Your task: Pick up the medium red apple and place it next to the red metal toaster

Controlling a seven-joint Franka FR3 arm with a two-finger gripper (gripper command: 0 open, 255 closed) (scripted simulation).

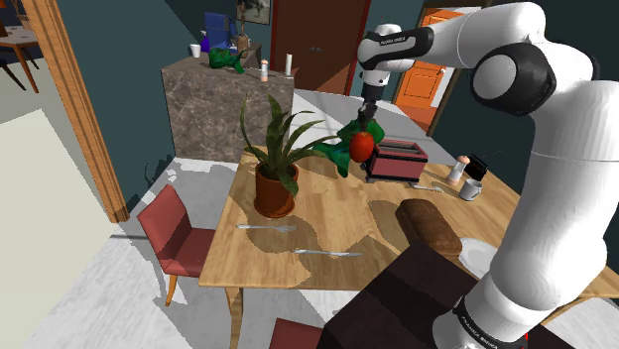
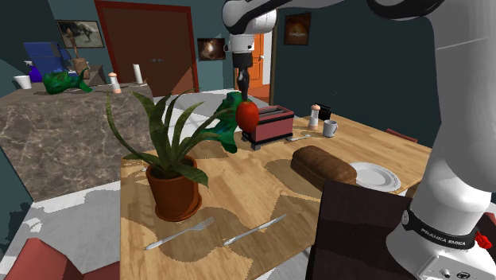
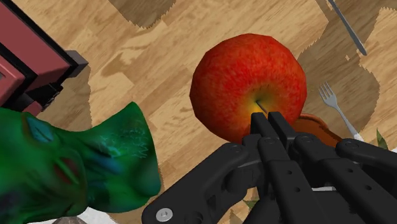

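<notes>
Apple up, toaster right there!
Shoulder view: the gripper (image 1: 369, 125) has its fingers pinched narrow on the red apple (image 1: 362, 147), just beside the red toaster (image 1: 397, 159). Second exterior view: the apple looks clear of the table (image 2: 238, 199), so the pick-up is done and the set-down is left; the arm (image 2: 445, 215) reads "FRANKA EMIKA". Wrist view: the fingertips grip near the stem.

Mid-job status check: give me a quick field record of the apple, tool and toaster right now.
tool: shut on the red apple, near its stem
red apple: appears lifted above the wooden table
red toaster: on the table, close beside the apple
nearby: green figure beside the apple; potted plant further off
</notes>
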